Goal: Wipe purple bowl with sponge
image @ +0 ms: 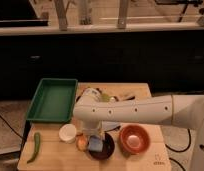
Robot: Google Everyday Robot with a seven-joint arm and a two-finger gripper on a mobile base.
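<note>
The purple bowl point(106, 149) is a small, nearly black round bowl at the front middle of the wooden table point(55, 155). The sponge point(95, 144), a pale blue-grey block, is held above the bowl's left part. My gripper point(95, 136) comes down from the white arm point(140, 111) that reaches in from the right, and it holds the sponge, over the bowl. The arm's wrist hides the gripper's upper part and the bowl's far rim.
An orange-red bowl point(133, 139) stands right of the dark bowl. A white cup point(68, 133) and a small orange object point(82, 143) are to its left. A green tray point(52, 99) is at the back left. A green pepper point(34, 147) lies at the front left. Several items sit behind the arm.
</note>
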